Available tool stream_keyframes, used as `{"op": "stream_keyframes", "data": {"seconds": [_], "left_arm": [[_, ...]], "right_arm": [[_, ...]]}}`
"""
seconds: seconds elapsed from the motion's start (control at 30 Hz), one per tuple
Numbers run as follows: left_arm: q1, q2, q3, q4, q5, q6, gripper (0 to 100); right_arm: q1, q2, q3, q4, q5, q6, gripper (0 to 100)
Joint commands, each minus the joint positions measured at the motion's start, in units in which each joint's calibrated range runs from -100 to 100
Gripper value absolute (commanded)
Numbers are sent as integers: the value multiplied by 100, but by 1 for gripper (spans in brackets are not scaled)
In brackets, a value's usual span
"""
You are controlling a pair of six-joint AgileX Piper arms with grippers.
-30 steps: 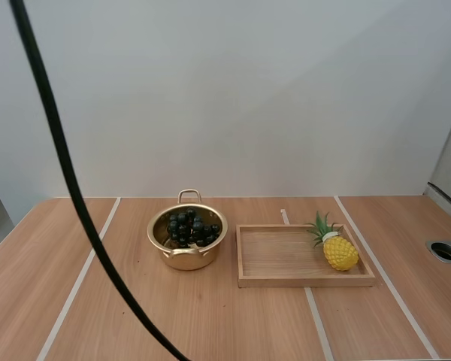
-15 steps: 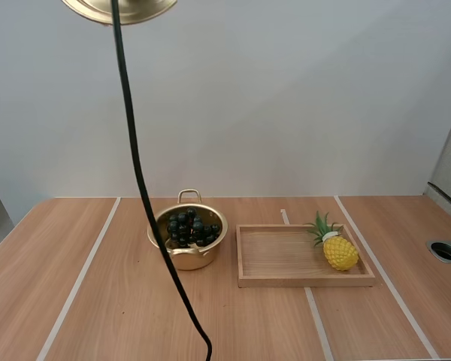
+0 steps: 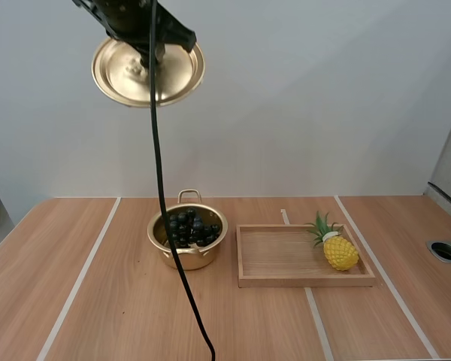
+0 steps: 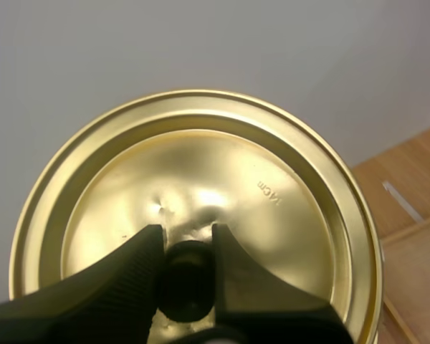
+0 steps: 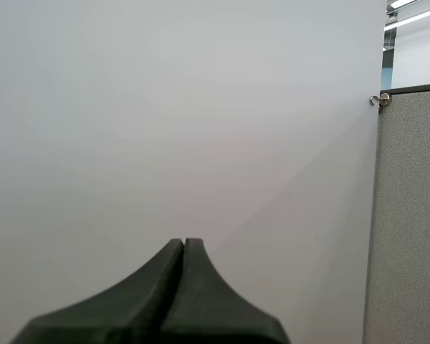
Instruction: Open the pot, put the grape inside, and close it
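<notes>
Because the grapes [image 3: 189, 228] are lying in the open pot [image 3: 186, 260] by the table's [image 3: 128, 316] far edge, left of the tray [image 3: 304, 281], my left gripper [image 4: 188, 276] is pinching the lid [image 4: 272, 186] by its knob high above, likely for closing, while my right gripper [image 5: 184, 247] is idling, fingers together.

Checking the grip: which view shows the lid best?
The left wrist view: the lid is close up, the left pincer pinching its knob. The high view shows it small, aloft, well clear of the pot. The right wrist view faces a wall.
</notes>
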Motion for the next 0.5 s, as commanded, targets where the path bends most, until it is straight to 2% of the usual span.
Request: {"op": "stream_keyframes", "data": {"seconds": [0.0, 0.1, 0.47], "left_arm": [[2, 59, 413, -426, 0, 172, 0], [2, 153, 807, -645, 0, 242, 0], [2, 708, 1747, -659, 0, 641, 0]], "right_arm": [[-24, -61, -32, -9, -54, 39, 0], [-24, -61, -32, -9, -35, 39, 0], [-24, -61, -32, -9, -35, 39, 0]]}}
